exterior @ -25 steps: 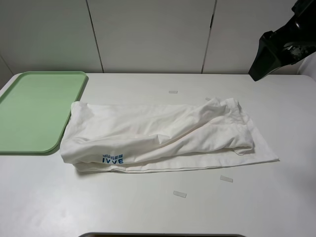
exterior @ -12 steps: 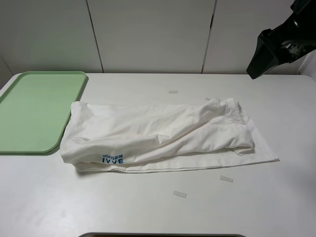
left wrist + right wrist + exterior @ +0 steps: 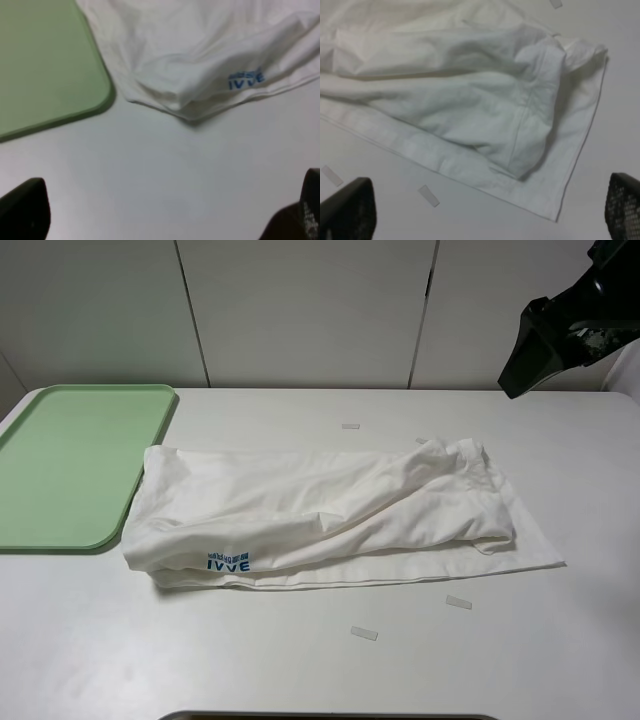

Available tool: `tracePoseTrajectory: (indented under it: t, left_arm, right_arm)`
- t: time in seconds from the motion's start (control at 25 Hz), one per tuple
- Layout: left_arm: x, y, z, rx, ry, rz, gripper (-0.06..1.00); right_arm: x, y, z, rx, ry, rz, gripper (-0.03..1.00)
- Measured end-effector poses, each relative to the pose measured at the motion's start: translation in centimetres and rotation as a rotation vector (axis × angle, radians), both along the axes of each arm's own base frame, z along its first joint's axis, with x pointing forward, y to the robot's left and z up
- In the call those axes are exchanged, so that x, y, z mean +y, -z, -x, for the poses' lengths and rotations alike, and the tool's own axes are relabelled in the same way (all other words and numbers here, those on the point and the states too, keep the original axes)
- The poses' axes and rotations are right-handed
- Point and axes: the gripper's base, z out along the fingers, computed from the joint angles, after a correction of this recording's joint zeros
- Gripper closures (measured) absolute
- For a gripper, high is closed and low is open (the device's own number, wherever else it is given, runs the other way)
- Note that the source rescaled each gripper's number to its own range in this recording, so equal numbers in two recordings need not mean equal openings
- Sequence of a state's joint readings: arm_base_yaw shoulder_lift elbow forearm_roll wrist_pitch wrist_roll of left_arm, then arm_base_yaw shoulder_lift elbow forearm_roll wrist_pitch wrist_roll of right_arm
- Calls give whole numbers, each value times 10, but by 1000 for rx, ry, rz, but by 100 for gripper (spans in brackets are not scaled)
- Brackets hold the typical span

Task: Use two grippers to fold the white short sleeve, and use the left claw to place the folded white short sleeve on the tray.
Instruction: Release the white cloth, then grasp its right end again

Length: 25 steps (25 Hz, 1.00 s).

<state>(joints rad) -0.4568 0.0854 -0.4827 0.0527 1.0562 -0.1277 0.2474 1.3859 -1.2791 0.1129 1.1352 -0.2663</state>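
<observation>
Lying crumpled and half-folded on the white surface (image 3: 300,670), the thin white short-sleeved T-shirt (image 3: 330,515) has not moved, just beside the pale-green plastic tray (image 3: 60,460). Only the black arms have shifted slightly. The left fingers (image 3: 22,212) and right fingers (image 3: 347,210) are released and empty, so folding is still to come.

White table (image 3: 300,670), paper scraps (image 3: 364,633), panelled wall (image 3: 300,310).
Two scraps (image 3: 428,195) lie just ahead of the right gripper (image 3: 485,220), nearer one fingertip (image 3: 350,207); another (image 3: 555,4) lies far beyond.

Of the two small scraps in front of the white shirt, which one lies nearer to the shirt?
The right-hand scrap; it lies just off the hem of the white short sleeve, the other scrap farther forward.
</observation>
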Motion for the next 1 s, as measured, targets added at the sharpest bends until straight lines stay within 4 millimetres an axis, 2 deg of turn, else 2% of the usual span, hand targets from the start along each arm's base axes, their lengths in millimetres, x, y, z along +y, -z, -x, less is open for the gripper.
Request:
tracePoseTrajectory:
  t: [0.6, 1.0]
  left_arm:
    - [1, 0, 3, -18, -524, 3, -5]
    - [0, 1, 13, -88, -568, 11, -5]
  right_arm:
    - [0, 0, -1, -3, 25, -16, -3]
    - [3, -2, -2, -14, 44, -54, -3]
